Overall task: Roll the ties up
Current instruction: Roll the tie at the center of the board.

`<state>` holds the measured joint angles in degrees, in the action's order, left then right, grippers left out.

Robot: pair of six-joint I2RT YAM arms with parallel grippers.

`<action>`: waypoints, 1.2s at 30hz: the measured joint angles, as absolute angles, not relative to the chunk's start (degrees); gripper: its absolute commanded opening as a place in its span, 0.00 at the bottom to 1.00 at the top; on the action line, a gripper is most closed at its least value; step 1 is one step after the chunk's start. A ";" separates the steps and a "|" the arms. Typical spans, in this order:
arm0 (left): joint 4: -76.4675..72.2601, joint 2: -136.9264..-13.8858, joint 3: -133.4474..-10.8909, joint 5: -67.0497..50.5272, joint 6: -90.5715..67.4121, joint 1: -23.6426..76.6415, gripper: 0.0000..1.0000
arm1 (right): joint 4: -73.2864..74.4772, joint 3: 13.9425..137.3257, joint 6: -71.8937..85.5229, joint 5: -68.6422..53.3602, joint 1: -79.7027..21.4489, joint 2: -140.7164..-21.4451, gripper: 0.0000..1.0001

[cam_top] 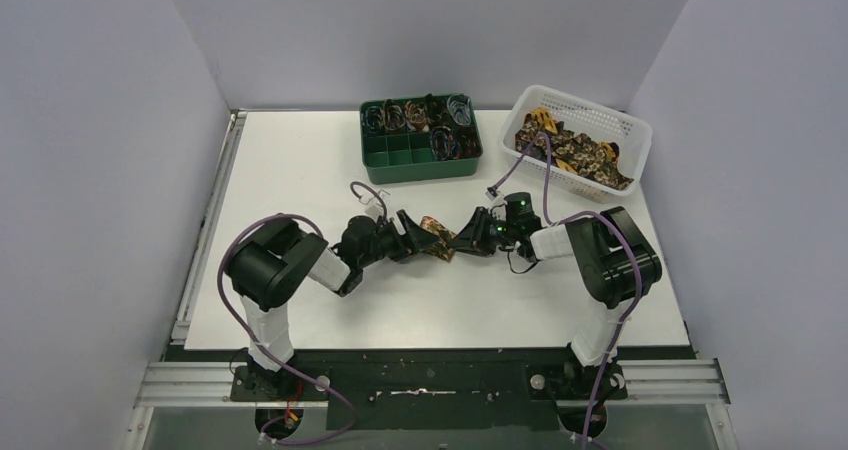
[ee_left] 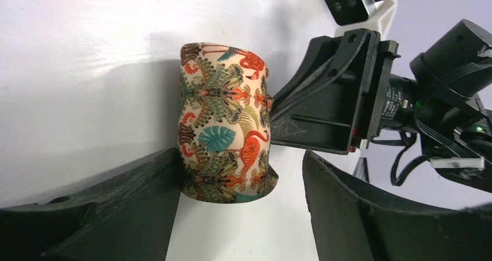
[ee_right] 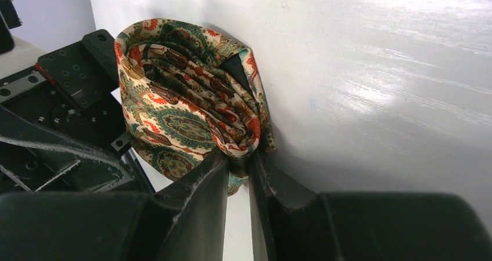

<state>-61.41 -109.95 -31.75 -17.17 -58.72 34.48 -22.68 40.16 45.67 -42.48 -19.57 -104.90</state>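
Note:
A tie [cam_top: 436,238], rolled into a loose coil with a cream, teal and orange floral print, stands on the white table [cam_top: 300,170] between both grippers. My right gripper [cam_top: 462,240] is shut on the coil's edge; in the right wrist view its jaws [ee_right: 239,159] pinch several fabric layers of the tie [ee_right: 185,98]. My left gripper [cam_top: 415,232] is open. In the left wrist view the coil [ee_left: 223,122] sits just beyond the left gripper [ee_left: 241,174], against one finger [ee_left: 145,191] and apart from the other. More ties [cam_top: 575,152] lie in the basket.
A green compartment tray [cam_top: 420,160] at the back middle holds small coils and thin coloured wire loops. A white mesh basket [cam_top: 632,130] stands at the back right. The two grippers are very close to each other; the right gripper's body [ee_left: 336,98] takes up the upper right of the left wrist view.

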 measured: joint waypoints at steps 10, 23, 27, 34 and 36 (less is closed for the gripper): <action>-53.17 -105.12 -31.88 -12.12 -53.54 34.54 0.75 | -22.65 40.16 45.67 -42.48 -19.53 -104.90 0.19; -58.26 -109.97 -34.22 -14.59 -53.87 36.40 0.65 | -22.63 40.16 45.67 -42.50 -19.46 -104.90 0.19; -59.24 -110.21 -33.52 -15.38 -54.46 36.42 0.59 | -22.63 40.16 45.67 -42.50 -19.46 -104.90 0.19; -60.66 -111.48 -33.12 -15.51 -55.61 36.42 0.46 | -22.59 40.16 45.67 -42.48 -19.46 -104.90 0.20; -61.49 -112.01 -33.10 -15.57 -56.23 36.40 0.41 | -22.59 40.16 45.65 -42.50 -19.46 -104.90 0.23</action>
<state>-61.49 -112.01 -33.10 -15.57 -56.23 36.40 -22.59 40.16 45.65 -42.50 -19.46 -104.90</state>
